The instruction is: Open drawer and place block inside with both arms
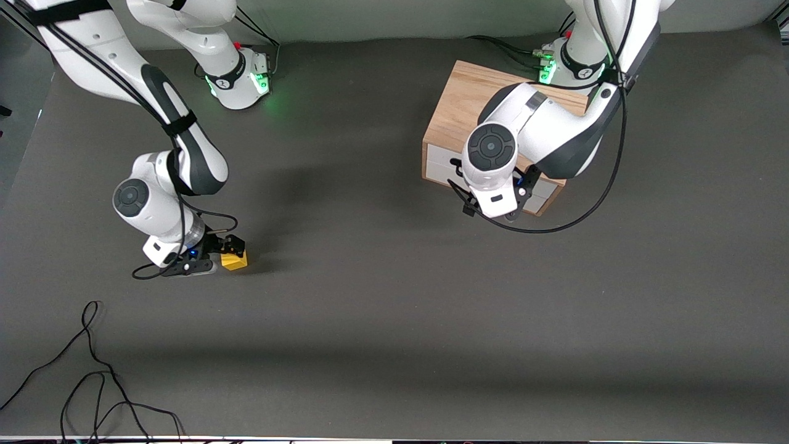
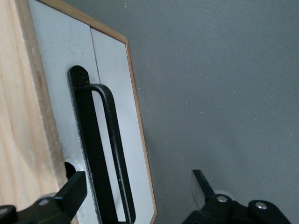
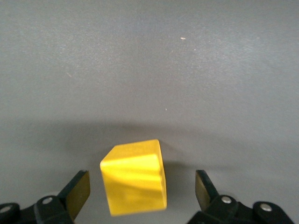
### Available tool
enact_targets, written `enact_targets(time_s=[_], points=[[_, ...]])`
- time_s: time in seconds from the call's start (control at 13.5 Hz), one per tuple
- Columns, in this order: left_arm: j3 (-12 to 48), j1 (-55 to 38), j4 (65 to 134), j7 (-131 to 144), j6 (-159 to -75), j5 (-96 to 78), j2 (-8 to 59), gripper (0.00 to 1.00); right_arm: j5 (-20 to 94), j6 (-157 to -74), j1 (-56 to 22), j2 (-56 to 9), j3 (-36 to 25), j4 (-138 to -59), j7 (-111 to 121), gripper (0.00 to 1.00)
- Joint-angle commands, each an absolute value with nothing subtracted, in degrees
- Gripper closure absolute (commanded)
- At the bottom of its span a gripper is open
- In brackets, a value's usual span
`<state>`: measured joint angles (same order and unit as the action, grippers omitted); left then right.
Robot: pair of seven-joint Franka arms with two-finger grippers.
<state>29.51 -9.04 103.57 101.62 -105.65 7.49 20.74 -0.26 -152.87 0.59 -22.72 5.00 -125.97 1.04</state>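
Lower left of the frame, the right end effector [image 1: 229,254] is spread around the block [image 1: 235,261], not yet pinching it. At upper right, the left end effector [image 1: 493,206] is spread about the handle [image 2: 105,154] of the drawer [image 1: 441,165], which is not yet pulled out.

A robotics laboratory is shown. Two white jointed arms [image 1: 172,129] [image 1: 555,123] are mounted at one edge of a tabletop [image 1: 394,308] that is covered entirely in plain dark grey matting, and green status lights [image 1: 264,81] are lit on their bases. Black cables [image 1: 92,376] are left loose across the matting and are strapped along the arm links. A pale backdrop is hung along the edge where the bases stand. Only test props are set out: a light oak box [image 1: 468,98] and a small yellow cube [image 1: 235,260].
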Motion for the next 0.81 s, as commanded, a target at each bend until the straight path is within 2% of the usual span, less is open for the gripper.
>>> enact_targets(time_s=[0.0, 0.15, 0.22, 0.3, 0.37, 0.44, 0.74], points=[[29.53, -9.23, 103.8, 102.92, -106.26, 8.7, 21.62, 0.0, -0.26, -155.47, 0.18, -25.22, 4.92, -125.07, 2.29, 0.0], [29.44, -9.23, 103.89, 102.92, -106.43, 8.7, 22.76, 0.0, -0.26, -155.65, 0.09, -25.66, 5.01, -124.98, 2.29, 0.0], [29.44, -9.23, 103.89, 102.92, -106.96, 8.79, 23.11, 0.0, -0.26, -155.65, 0.09, -26.01, 5.1, -124.72, 2.46, 0.15], [29.44, -9.23, 104.06, 102.92, -107.31, 8.79, 23.55, 0.0, -0.26, -155.65, 0.09, -26.45, 5.1, -124.46, 2.63, 0.4], [29.36, -9.23, 103.98, 102.92, -107.49, 8.79, 23.99, 0.0, -0.26, -155.65, 0.09, -26.89, 5.1, -124.19, 2.64, 0.75], [29.27, -9.23, 103.97, 102.92, -107.75, 8.88, 24.6, 0.0, -0.26, -155.83, 0.09, -27.07, 5.1, -124.19, 2.64, 1.0], [29.18, -9.23, 103.89, 102.92, -108.02, 10.45, 26.36, 0.0, -0.18, -155.48, -0.18, -26.37, 5.27, -124.19, 2.46, 1.0]])
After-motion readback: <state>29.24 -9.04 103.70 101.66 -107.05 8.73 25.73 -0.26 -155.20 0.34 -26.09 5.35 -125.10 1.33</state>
